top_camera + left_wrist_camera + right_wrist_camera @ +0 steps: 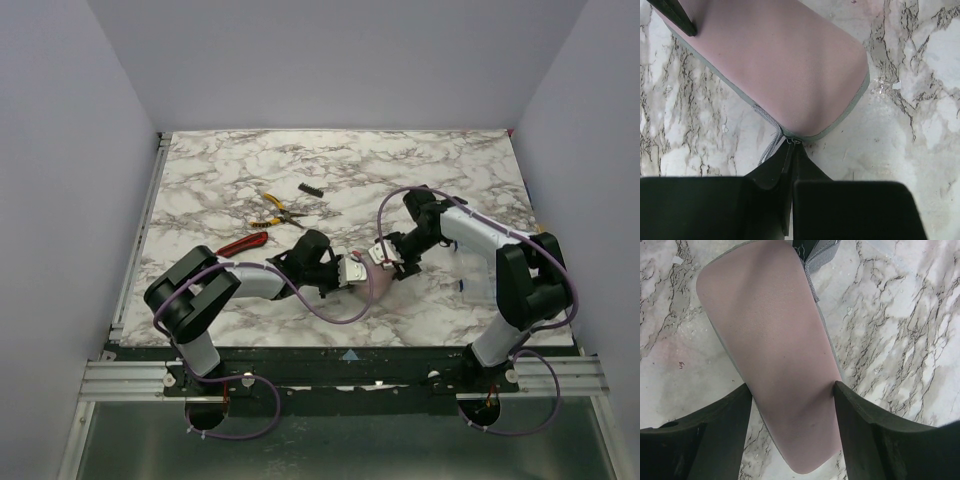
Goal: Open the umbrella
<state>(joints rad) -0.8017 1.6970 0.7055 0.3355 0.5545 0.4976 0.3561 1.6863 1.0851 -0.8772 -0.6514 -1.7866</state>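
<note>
Pinching the umbrella's [790, 65] zipper pull [791, 143] tight with my left gripper [791, 165]; right gripper [790, 390] is closing on the body as anchor.

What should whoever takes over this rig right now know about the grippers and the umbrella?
Left gripper: shut at the zip end of the umbrella, apparently on the zip pull.
Right gripper: jaws wide astride the umbrella's body, fingers at both edges; firm grip unclear.
Umbrella: lying flat on the marble table between the arms, closed, pink cover looks zipped.
Done: both arms are at the umbrella.
Left: unzip, then open the umbrella.
</note>
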